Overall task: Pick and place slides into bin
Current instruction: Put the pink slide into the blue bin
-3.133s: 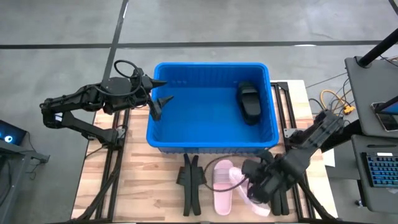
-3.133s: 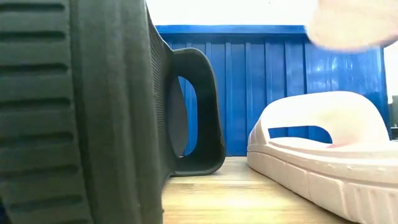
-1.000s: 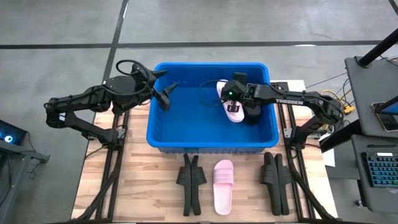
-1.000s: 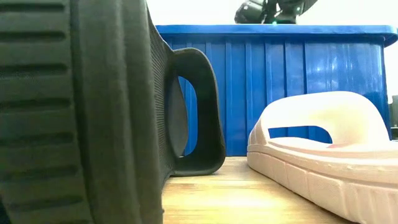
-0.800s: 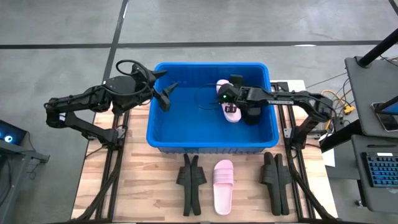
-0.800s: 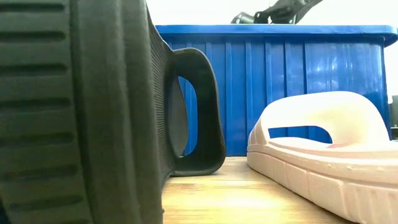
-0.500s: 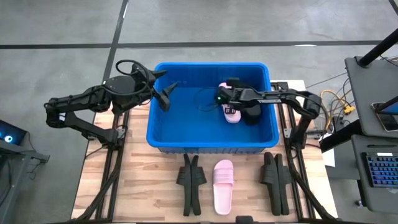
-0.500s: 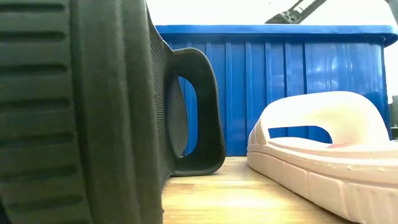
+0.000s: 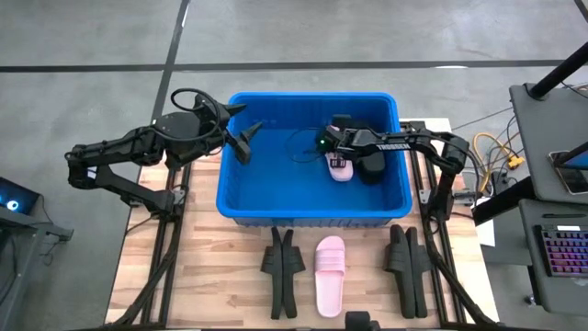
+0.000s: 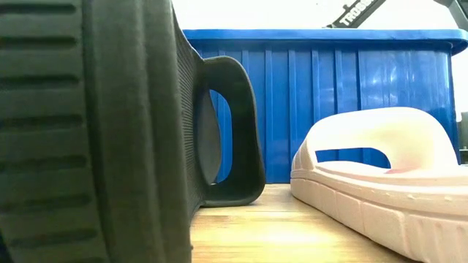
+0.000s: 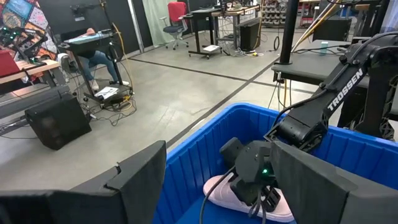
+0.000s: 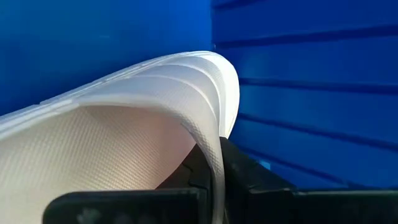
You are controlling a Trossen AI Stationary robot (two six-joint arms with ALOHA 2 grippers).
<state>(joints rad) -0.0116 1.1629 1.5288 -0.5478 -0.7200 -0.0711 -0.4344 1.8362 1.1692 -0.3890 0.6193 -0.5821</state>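
A light pink slide (image 9: 341, 163) is held low inside the bin (image 9: 276, 198) by the right end effector (image 9: 333, 150), whose fingers are clamped together on its strap, apparently so that it can be set down beside the one black slide (image 9: 372, 164) already lying there; the left end effector (image 9: 241, 142) is parked over the bin's left rim with its fingers spread apart and nothing between them. On the worktop (image 9: 220, 267) in front of the bin, one pink slide (image 9: 330, 274) is counted between two dark upright bundles (image 9: 282, 268) of black slides, whose exact number cannot be told.
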